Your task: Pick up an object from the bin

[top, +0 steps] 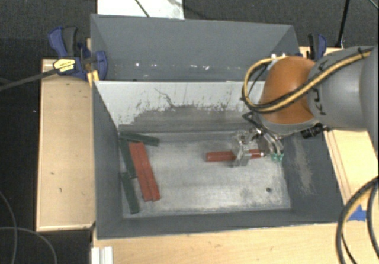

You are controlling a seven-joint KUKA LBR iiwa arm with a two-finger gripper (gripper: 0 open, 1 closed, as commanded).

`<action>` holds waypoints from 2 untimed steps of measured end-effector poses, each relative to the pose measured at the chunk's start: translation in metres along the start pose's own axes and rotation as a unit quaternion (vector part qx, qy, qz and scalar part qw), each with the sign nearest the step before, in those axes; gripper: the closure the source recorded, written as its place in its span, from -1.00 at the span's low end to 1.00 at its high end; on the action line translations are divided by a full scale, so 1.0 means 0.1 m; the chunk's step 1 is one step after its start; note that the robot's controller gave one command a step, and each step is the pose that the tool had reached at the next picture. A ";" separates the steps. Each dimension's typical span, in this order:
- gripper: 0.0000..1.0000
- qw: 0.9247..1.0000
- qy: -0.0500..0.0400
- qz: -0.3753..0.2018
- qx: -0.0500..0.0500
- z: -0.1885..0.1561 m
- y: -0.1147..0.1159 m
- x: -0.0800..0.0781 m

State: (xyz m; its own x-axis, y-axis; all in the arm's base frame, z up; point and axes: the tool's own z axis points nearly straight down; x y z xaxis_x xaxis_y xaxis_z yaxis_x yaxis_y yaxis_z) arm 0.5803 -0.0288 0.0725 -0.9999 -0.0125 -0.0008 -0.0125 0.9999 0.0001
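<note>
A small red-brown bar [220, 156] lies flat on the bin floor, right of the middle. My gripper [243, 157] is down at its right end, the metal fingers standing on either side of the bar's end. Whether they press on it I cannot tell. A little more red shows just right of the fingers.
Along the bin's left wall lie two longer red bars side by side, with dark green strips [128, 183] beside and above them. The arm with its orange cover and cables hangs over the bin's right side. A small green bit sits by the right wall.
</note>
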 end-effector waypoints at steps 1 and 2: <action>1.00 1.000 0.000 0.000 0.000 0.00 0.00 0.00; 1.00 1.000 -0.001 -0.006 0.000 -1.34 -0.05 0.29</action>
